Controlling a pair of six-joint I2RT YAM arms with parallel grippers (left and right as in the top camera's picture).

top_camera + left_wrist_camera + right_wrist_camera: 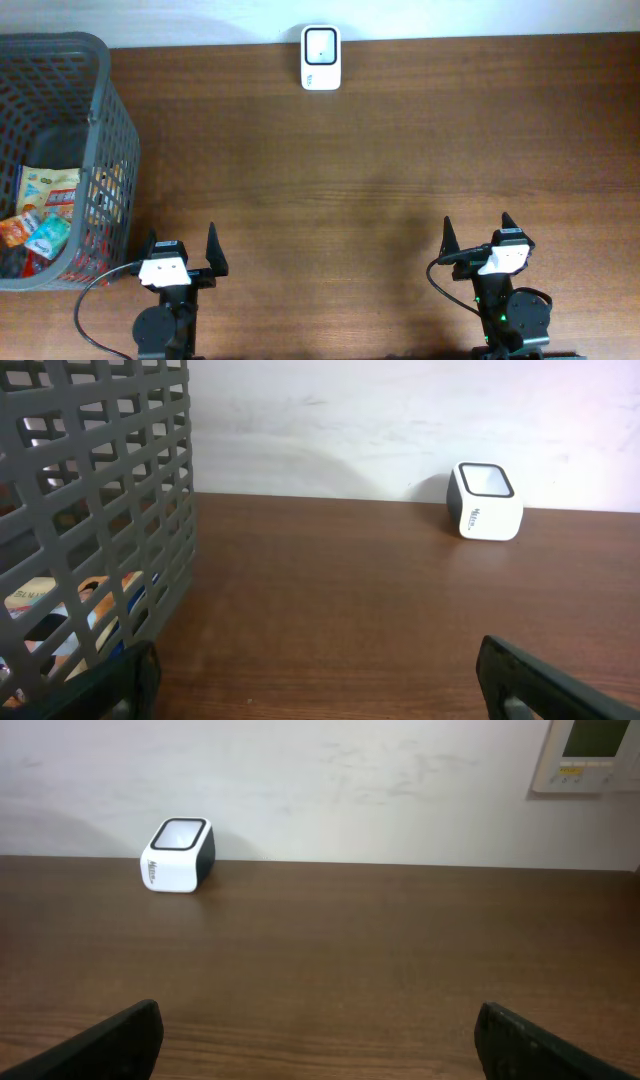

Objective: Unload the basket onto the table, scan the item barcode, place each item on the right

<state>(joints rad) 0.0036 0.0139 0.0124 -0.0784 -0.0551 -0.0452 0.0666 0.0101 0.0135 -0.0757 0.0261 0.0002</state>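
Observation:
A white barcode scanner (pixel 321 58) with a dark window stands at the table's far edge, against the wall; both wrist views also catch the scanner (pixel 484 502) (pixel 178 855). Several colourful packaged items (pixel 45 215) lie inside a grey mesh basket (pixel 100 100) at the left, and some packets (pixel 60 610) show through its mesh. My left gripper (pixel 181 246) is above the table near the front edge beside the basket, open and empty. At the front right, my right gripper (pixel 477 231) is likewise open with nothing between its fingers.
The basket wall (pixel 110 510) rises close to the left gripper's left finger. A white wall panel (pixel 590 755) hangs at the upper right of the right wrist view. Bare brown wood (pixel 350 180) spreads between the grippers and the scanner.

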